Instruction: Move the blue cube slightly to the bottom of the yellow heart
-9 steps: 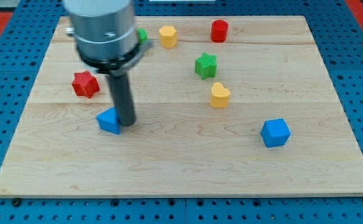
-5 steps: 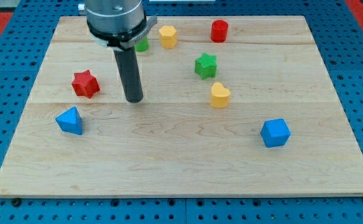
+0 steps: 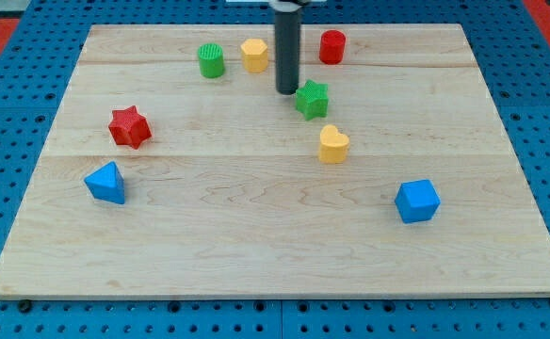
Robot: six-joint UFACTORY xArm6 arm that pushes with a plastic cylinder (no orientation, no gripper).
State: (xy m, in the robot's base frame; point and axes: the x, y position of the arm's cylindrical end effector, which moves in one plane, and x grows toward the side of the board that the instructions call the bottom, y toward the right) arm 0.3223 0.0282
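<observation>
Leftmost on the surface (image 3: 256,245), a pale wooden board, sits a blue pyramid-like block (image 3: 105,183), near the view's left edge. A red star (image 3: 129,126) lies close by at about 1 o'clock from it.

Further right, near the view's top, a green cylinder (image 3: 211,60) stands just beside a yellow block (image 3: 253,55) whose shape looks roughly hexagonal; the yellow block is at 3 o'clock from the cylinder.

Next comes my tip (image 3: 288,90), the lower end of a dark upright rod that enters from the view's top edge. The tip rests just beside the green star (image 3: 312,99), at about 10 o'clock from it; whether they touch I cannot tell. No gripper exists on this arm, so no open or closed state can be told.

The yellow heart (image 3: 332,144) lies at roughly 5 o'clock from the green star, near it but apart. A red cylinder (image 3: 331,46) stands near the view's top, at 12 o'clock from the heart.

Finally, the blue cube (image 3: 416,201) sits well apart from the tip, at about 4 o'clock from the heart and clearly separated from it, toward the view's lower right.
</observation>
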